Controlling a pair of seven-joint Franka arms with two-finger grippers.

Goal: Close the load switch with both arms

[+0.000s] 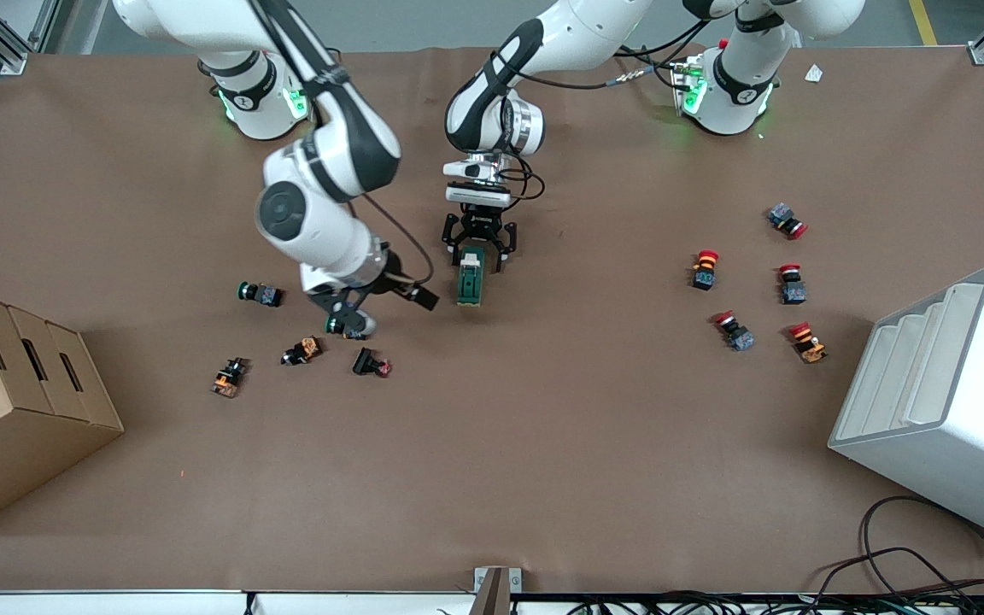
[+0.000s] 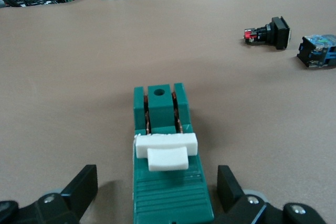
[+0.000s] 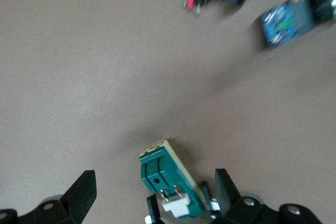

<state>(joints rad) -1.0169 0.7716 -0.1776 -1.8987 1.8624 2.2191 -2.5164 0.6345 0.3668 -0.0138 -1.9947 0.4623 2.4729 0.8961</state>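
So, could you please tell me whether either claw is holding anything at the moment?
Nothing is held: the left claw stands open around the dark green rectangular load switch; the right claw is open.

I see a matt brown tabletop [image 1: 594,444]; on it the load switch [image 2: 170,182], smooth green plastic, its lever [image 2: 167,151] white plastic.

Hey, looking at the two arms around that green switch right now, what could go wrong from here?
The left gripper straddles the load switch with open fingers; closing off-centre may twist or tip it. The white lever tab sits between the fingers, so a low grasp could catch it. The right gripper, also open, hangs beside a green push button and may knock it when moving toward the switch.
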